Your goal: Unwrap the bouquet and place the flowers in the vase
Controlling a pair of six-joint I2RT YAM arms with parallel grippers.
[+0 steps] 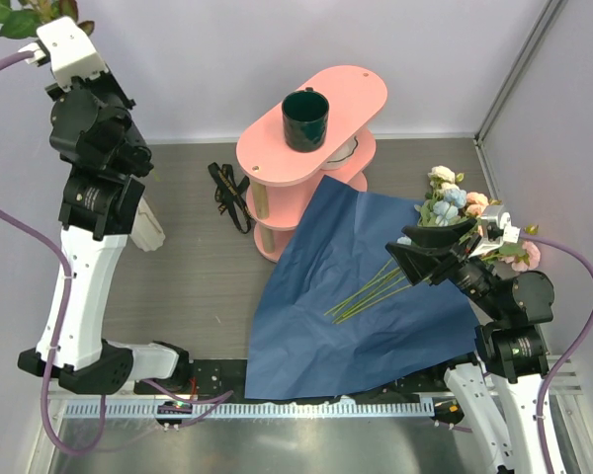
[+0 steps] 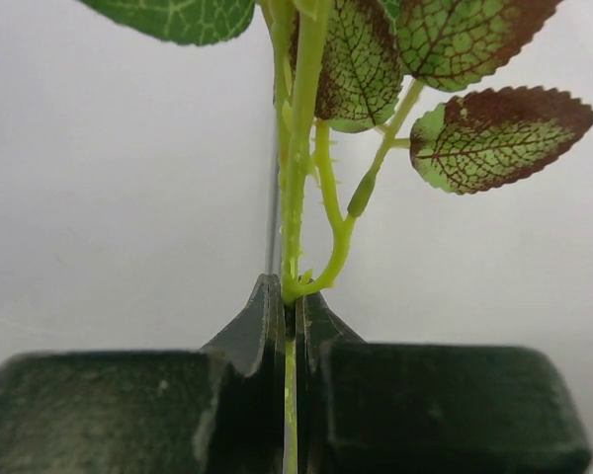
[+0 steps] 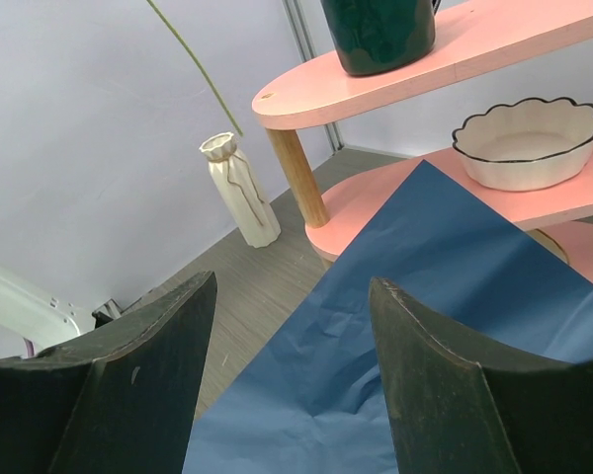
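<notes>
left gripper (image 2: 289,296): clamped tight on one thin green stem (image 2: 295,197) – no gap between the fingers in the left wrist view. The arm is raised high at the far left.
stem: runs straight up out of the grip, thorny, with a side shoot. The green leaves (image 2: 494,133) above have brownish-red edges. I can't see the bloom.
vase (image 3: 239,193): ribbed cream one, upright on the table (image 1: 188,276) at the left, well apart from the pink shelf. From above it's half hidden behind the left arm (image 1: 148,229).
stem vs vase: in the right wrist view a thin green stem slants down to the vase's mouth. Can't tell if the tip is actually inside or just at the rim.
right gripper (image 3: 292,279): fingers spread wide, holding nothing – it hangs over the blue paper, facing the shelf.
wrapping paper (image 1: 366,316): dark blue sheet, opened out flat over the middle and right of the table, its far corner touching the foot of the shelf.
flowers (image 1: 455,202): the rest of the bunch lies on the paper's right side. The cream, pale-blue and pink heads are at the far right beside the right gripper, stems pointing toward the near edge.
ribbon (image 1: 227,193): black, lying loose on the table just left of the shelf.
shelf (image 1: 356,94): pink, tiered. A dark green mug (image 1: 305,118) sits on top and a scalloped white bowl (image 3: 524,138) on the tier below.
</notes>
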